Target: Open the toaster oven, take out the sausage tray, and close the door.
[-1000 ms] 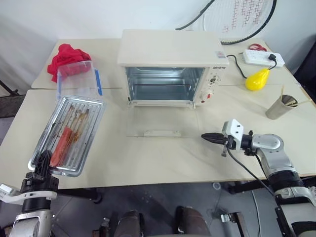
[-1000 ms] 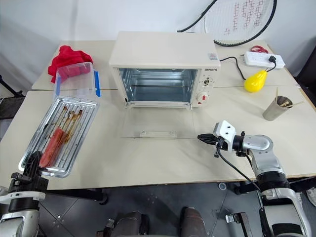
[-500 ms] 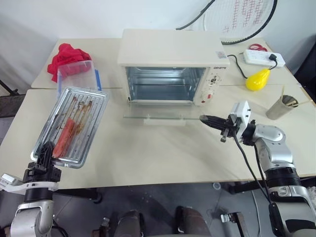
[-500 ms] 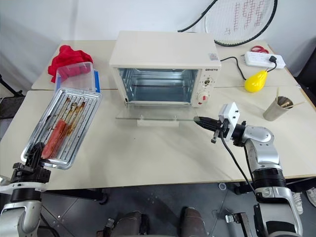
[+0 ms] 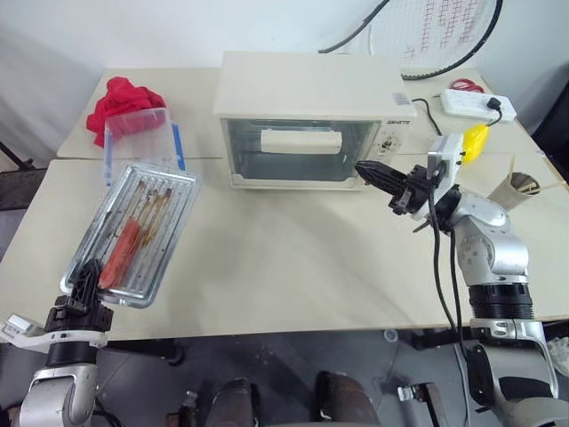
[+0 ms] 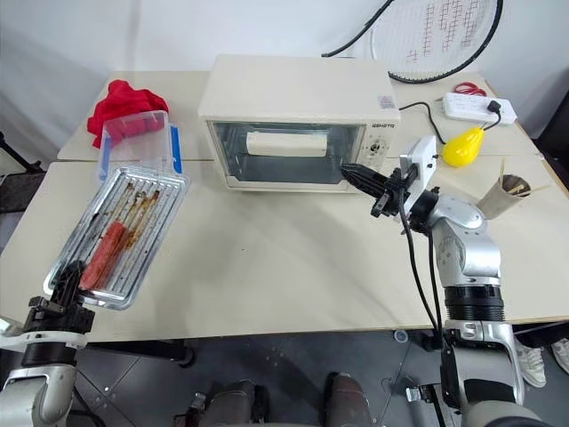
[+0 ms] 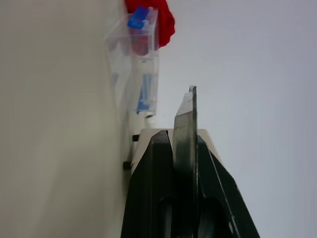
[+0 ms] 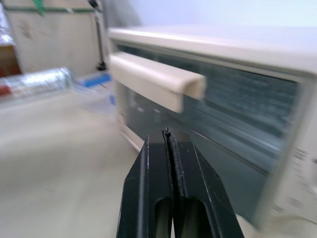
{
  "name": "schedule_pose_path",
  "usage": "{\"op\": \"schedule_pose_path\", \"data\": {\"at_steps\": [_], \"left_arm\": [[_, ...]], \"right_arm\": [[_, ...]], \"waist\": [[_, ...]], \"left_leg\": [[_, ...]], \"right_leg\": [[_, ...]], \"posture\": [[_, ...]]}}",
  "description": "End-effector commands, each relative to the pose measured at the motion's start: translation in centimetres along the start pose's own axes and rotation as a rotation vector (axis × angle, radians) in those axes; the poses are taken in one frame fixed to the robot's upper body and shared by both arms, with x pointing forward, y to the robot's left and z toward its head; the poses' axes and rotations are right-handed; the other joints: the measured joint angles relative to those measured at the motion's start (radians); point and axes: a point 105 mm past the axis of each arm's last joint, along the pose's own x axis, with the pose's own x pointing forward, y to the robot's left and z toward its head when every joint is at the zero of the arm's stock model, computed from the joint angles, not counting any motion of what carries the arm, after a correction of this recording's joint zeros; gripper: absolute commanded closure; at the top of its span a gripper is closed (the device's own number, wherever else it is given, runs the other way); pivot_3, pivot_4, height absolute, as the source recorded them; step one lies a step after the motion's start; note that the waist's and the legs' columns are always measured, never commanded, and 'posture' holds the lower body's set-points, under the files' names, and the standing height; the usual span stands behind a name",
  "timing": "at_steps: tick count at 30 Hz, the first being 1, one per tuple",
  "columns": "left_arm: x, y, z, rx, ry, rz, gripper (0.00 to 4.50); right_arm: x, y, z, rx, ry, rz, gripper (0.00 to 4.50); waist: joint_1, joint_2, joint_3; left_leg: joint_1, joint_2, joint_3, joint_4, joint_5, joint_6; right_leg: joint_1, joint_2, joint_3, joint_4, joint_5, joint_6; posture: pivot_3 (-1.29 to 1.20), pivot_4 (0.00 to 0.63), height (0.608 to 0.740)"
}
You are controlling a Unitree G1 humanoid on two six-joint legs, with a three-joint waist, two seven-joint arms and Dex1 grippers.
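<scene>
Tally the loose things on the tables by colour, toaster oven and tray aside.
Red: 2, cloth and cable coil
Yellow: 1, pear-shaped thing
White: 1, power strip
Clear: 1, plastic box
Metal: 1, cup
Total: 6

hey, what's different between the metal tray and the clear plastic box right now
The tray is shiny metal, shallow and long; the box is clear plastic with blue clips, deeper and shorter. The tray is held up at its near edge by the left tool, which is shut on it; the box stands on the table, touched by no tool. The tray carries a red sausage and brown streaks. Both are rectangular and left of the oven.
</scene>
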Motion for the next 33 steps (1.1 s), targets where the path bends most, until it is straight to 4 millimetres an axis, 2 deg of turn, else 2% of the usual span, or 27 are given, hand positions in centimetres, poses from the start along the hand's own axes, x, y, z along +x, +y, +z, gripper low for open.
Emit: {"op": "schedule_pose_path", "data": {"at_steps": [1, 4, 6, 7, 9, 12, 13, 17, 23, 28, 33], "left_arm": [[0.1, -1.3, -1.9, 0.053, 0.158, -0.061, 4.50], [0.7, -1.1, -2.8, 0.072, 0.266, -0.063, 4.50], [1.4, -0.8, -3.6, 0.079, 0.359, -0.058, 4.50], [1.6, -0.6, -4.0, 0.092, 0.423, -0.045, 4.50], [2.2, -0.4, -4.8, 0.100, 0.516, -0.042, 4.50], [3.6, -0.5, -6.5, 0.103, 0.680, -0.056, 4.50], [3.9, -0.5, -6.7, 0.100, 0.706, -0.060, 4.50], [5.3, -0.8, -8.3, 0.104, 0.852, -0.065, 4.50], [8.0, -0.8, -12.8, 0.120, 1.114, -0.010, 4.50], [9.6, -0.6, -16.1, 0.147, 1.234, 0.027, 4.50], [11.4, 0.1, -19.2, 0.187, 1.267, 0.055, 4.50]], "right_arm": [[-2.0, 2.0, 0.7, -0.071, 0.048, 0.060, 3.81], [-3.9, 3.6, 0.0, -0.122, 0.133, 0.096, 2.88], [-5.4, 4.1, -0.4, -0.134, 0.185, 0.086, 2.15], [-6.0, 4.1, -0.5, -0.151, 0.207, 0.067, 1.96], [-7.1, 4.3, 0.1, -0.175, 0.160, 0.041, 1.23], [-9.2, 5.1, -0.2, -0.118, 0.212, 0.048, 0.21], [-9.5, 5.4, -0.1, -0.094, 0.212, 0.052, 0.07], [-10.4, 6.1, 0.0, -0.104, 0.232, 0.036, 0.07], [-12.9, 8.0, -0.4, -0.115, 0.287, -0.043, 0.07], [-14.0, 8.9, -0.4, -0.111, 0.324, -0.095, 0.07], [-14.5, 9.9, -0.3, -0.097, 0.336, -0.128, 0.07]], "waist": [[0.011, 0.000, 0.000], [0.018, 0.001, 0.000], [0.018, 0.001, 0.000], [0.018, 0.001, 0.000], [0.018, 0.001, 0.000], [0.021, 0.001, 0.000], [0.020, 0.001, 0.000], [0.018, 0.001, 0.000], [0.034, 0.001, 0.000], [0.033, 0.001, 0.000], [0.038, 0.001, 0.000]], "left_leg": [[0.000, 0.000, 0.000, 0.000, 0.000, 0.000], [0.000, 0.000, 0.001, 0.000, -0.001, 0.001], [0.000, -0.001, 0.001, 0.000, -0.001, 0.001], [0.001, 0.000, 0.001, 0.001, -0.001, 0.001], [0.002, 0.000, 0.001, 0.001, -0.001, 0.001], [0.002, 0.000, 0.001, 0.000, -0.001, 0.000], [0.002, 0.000, 0.001, 0.000, -0.001, 0.000], [0.002, 0.000, 0.002, 0.000, -0.001, 0.001], [0.002, -0.001, 0.002, 0.000, -0.001, 0.000], [0.003, -0.002, 0.002, 0.000, -0.001, 0.000], [0.002, -0.002, 0.003, 0.000, -0.001, 0.000]], "right_leg": [[0.000, 0.000, 0.000, -0.001, 0.000, 0.000], [0.000, 0.000, 0.001, -0.002, 0.000, 0.000], [0.000, 0.000, 0.001, -0.002, 0.000, 0.000], [0.001, 0.000, 0.001, -0.001, 0.000, 0.000], [0.001, 0.000, 0.001, -0.001, 0.000, 0.000], [0.001, 0.001, 0.001, 0.000, 0.000, 0.000], [0.001, 0.001, 0.001, -0.001, 0.000, 0.000], [0.001, 0.001, 0.002, -0.001, 0.000, 0.000], [0.002, 0.001, 0.002, -0.001, 0.001, 0.001], [0.003, 0.001, 0.002, -0.001, 0.001, 0.002], [0.003, 0.001, 0.002, -0.002, 0.001, 0.003]], "posture": [[0.00, 0.150, 0.740], [0.00, 0.150, 0.740], [0.00, 0.150, 0.740], [0.00, 0.150, 0.740], [0.00, 0.150, 0.740], [0.00, 0.150, 0.740], [0.00, 0.150, 0.740], [0.00, 0.150, 0.740], [0.00, 0.150, 0.740], [0.00, 0.150, 0.740], [0.00, 0.150, 0.740]]}}
